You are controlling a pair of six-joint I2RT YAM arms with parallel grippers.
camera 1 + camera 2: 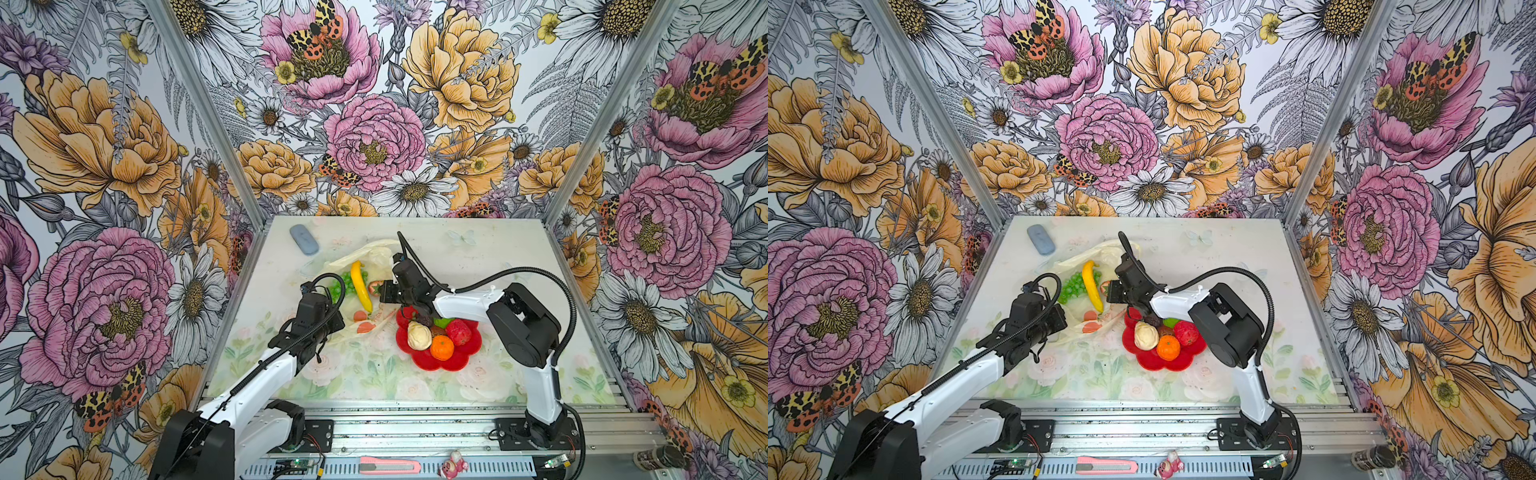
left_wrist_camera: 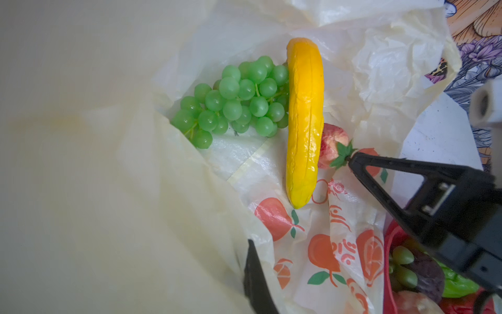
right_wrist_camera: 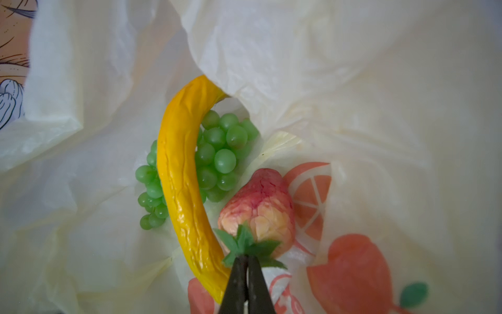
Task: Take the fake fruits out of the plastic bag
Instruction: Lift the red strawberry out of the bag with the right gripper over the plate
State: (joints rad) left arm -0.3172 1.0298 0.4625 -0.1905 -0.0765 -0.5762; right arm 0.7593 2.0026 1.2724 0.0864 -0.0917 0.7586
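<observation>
The pale-yellow plastic bag [image 1: 374, 253] lies open at the table's middle. Inside it a yellow banana [image 2: 304, 122] lies over a green grape bunch [image 2: 236, 100], with a strawberry [image 3: 260, 206] beside them. My right gripper [image 3: 246, 258] is shut on the strawberry's green leaf cap. My left gripper [image 2: 252, 271] is shut on the bag's near edge, and the lifted film fills much of the left wrist view. Only one of its fingers shows. A cream piece [image 1: 419, 336], an orange [image 1: 441, 348], a red apple [image 1: 458, 331] and green and dark pieces sit on the red plate [image 1: 440, 363].
The red flower-shaped plate lies right of the bag, under my right forearm. A blue-grey oblong object [image 1: 304, 240] lies at the back left. A pink box cutter [image 1: 388, 466] and a small pink toy [image 1: 453, 464] rest on the front rail. Flowered walls close three sides.
</observation>
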